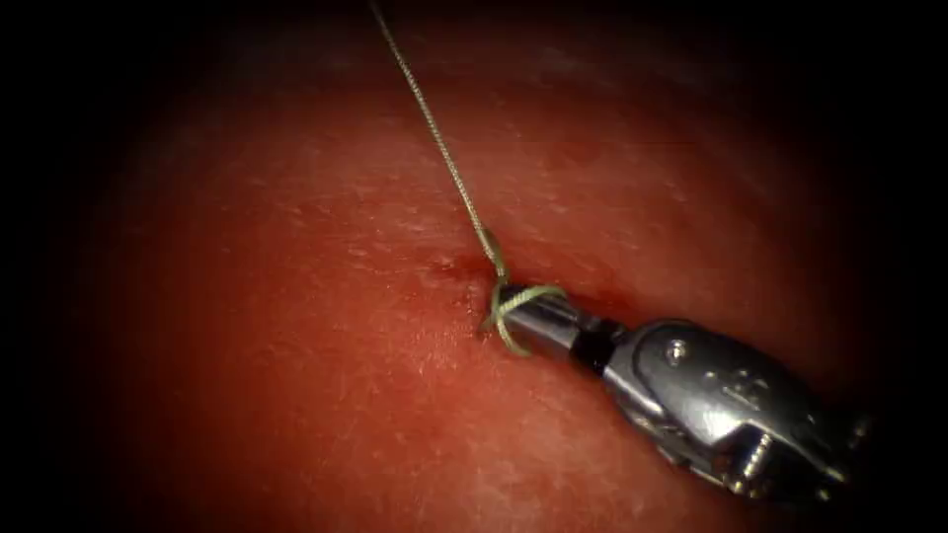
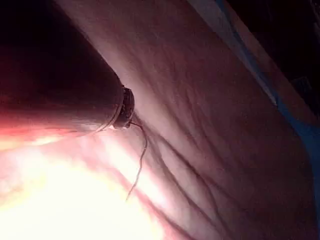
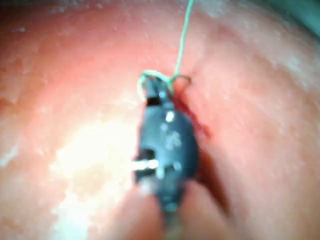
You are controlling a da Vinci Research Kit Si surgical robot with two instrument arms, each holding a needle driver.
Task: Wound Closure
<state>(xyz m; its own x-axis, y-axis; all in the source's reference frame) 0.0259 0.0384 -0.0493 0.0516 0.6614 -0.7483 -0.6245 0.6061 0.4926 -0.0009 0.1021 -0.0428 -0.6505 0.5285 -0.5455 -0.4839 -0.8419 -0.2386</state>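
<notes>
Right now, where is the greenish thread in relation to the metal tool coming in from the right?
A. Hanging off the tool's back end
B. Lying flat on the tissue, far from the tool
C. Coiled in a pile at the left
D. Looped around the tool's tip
D: the thread runs down from above and loops around the tip of the right tool, right at the tissue.

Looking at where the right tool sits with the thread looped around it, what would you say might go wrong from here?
The thread is looped around the right tool at the cut; the loop may slip off its tip. The strand runs taut up and away, so harder pull might tear the tissue. The tip lies against the tissue and may dig in.
</notes>
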